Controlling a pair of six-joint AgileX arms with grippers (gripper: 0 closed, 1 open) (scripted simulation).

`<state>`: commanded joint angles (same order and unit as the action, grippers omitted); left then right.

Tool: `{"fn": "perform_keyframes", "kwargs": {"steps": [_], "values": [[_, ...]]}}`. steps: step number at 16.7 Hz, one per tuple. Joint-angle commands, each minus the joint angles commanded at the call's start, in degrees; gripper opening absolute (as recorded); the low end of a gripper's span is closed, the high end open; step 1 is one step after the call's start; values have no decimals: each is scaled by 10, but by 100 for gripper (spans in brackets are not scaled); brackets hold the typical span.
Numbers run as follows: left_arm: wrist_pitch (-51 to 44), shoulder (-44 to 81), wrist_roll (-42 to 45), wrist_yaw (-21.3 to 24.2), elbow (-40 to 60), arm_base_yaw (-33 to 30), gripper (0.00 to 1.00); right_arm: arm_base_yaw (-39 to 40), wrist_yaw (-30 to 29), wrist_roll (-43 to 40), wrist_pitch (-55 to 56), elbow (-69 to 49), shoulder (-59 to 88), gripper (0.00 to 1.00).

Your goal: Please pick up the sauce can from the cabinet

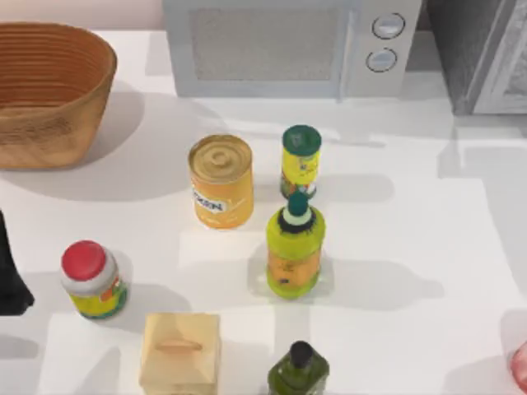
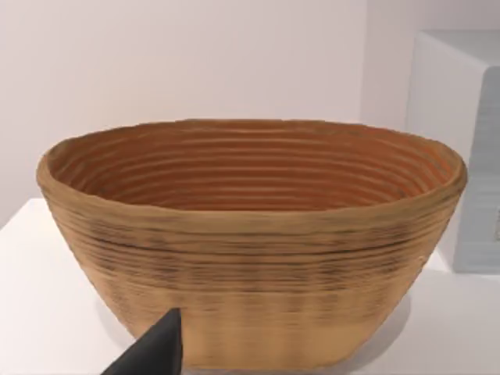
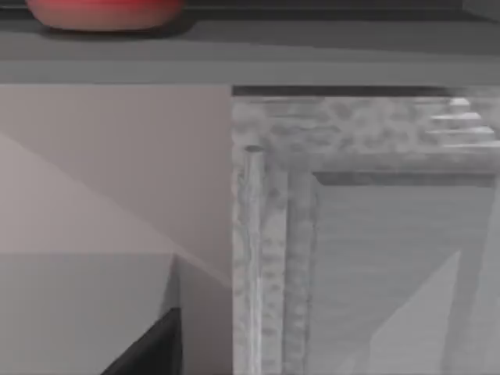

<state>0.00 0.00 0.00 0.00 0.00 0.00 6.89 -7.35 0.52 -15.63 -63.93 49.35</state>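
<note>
The cabinet [image 1: 486,49] stands at the table's back right, a dark grey box with a pale grey framed panel [image 3: 367,234] that the right wrist view sees from close up. On the dark ledge above that panel rests a red rounded thing [image 3: 101,12], cut off by the frame; I cannot tell whether it is the sauce can. A pinkish-red edge [image 1: 520,366] also shows at the front right of the table. One dark finger [image 3: 148,348] of my right gripper is near the cabinet's front. My left arm [image 1: 12,271] is parked at the left edge, its dark finger [image 2: 152,351] facing the basket.
A woven basket [image 1: 49,90] sits back left and a white microwave [image 1: 288,45] at the back middle. Mid-table stand a yellow tin can [image 1: 221,181], a green-capped jar [image 1: 300,160], a yellow-green bottle [image 1: 295,247], a small red-capped jar [image 1: 92,280], a wooden box [image 1: 179,352] and a dark olive bottle [image 1: 298,370].
</note>
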Motion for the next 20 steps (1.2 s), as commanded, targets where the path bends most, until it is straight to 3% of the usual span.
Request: {"fn": "perform_keyframes", "kwargs": {"steps": [8, 17, 20], "values": [[0, 0, 0, 0, 0, 0, 100, 33, -35, 3, -74, -318, 239, 100], [0, 0, 0, 0, 0, 0, 100, 36, -40, 4, -82, -359, 267, 100], [0, 0, 0, 0, 0, 0, 100, 64, -70, 5, -78, -387, 300, 100]]}}
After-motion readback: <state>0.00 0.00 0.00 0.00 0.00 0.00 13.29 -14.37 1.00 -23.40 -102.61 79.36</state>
